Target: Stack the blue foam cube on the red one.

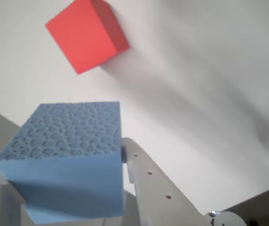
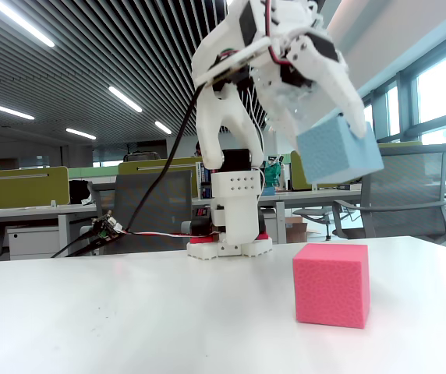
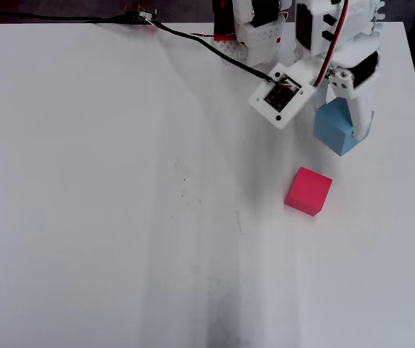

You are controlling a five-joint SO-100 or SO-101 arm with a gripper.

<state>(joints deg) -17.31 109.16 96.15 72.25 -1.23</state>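
Blue foam cube (image 2: 337, 149): one counted, and it is hanging in the air, tilted, clamped in the claw (image 2: 346, 144) well above the surface (image 2: 129, 312). In the fixed view it is sitting higher than the red one (image 2: 331, 284) and slightly toward the right of it, clearly apart, with open air between the two. In the overhead view the blue foam cube (image 3: 336, 127) is showing up and to the right of the red one (image 3: 308, 191), nearer the arm's base (image 3: 255, 29).

Red one: one counted, resting flat on the white surface, alone, nothing touching it. In the wrist view it (image 1: 86, 34) is lying toward the upper left, well beyond the blue foam cube (image 1: 66, 157), which is filling the lower left of that view with its pitted face turned up.

Claw: closed on the blue foam cube, one white finger (image 1: 155, 186) pressing against its right side in the wrist view; the opposite finger is mostly hidden behind the foam.

Other items: one white arm (image 2: 238, 117) standing at the back of the surface, and one black cable (image 3: 84, 17) running off leftward from its base along the far edge. A row of office chairs and desks is showing behind it.

Writing and labels: none that I am able to read. Containers: none noted.
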